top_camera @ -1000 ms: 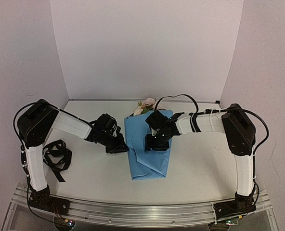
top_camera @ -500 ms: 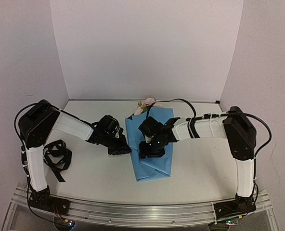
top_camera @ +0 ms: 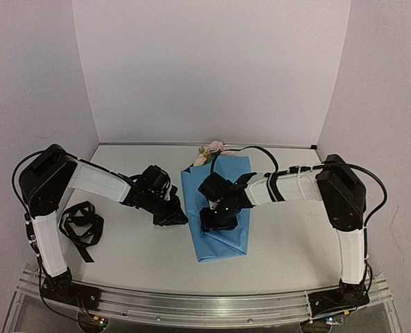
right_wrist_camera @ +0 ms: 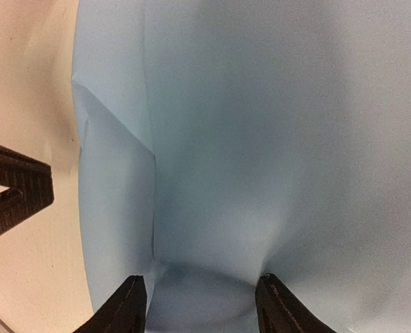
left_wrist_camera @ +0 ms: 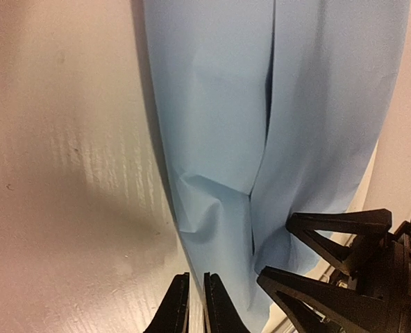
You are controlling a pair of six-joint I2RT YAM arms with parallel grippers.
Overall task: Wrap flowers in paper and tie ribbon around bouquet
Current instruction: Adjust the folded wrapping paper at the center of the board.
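Right end effector (top_camera: 215, 221) slid nearer along the paper (top_camera: 223, 240), jaws spread; left end effector (top_camera: 173, 216) clenched beside its edge.

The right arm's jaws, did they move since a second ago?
Yes. The right jaws slid away from the flowers, down the paper toward the arm bases, and a little toward the left arm.

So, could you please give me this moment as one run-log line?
stage: paper folded over flowers | left gripper: shut, at paper's left edge | right gripper: open, on paper | ribbon: loose, far left
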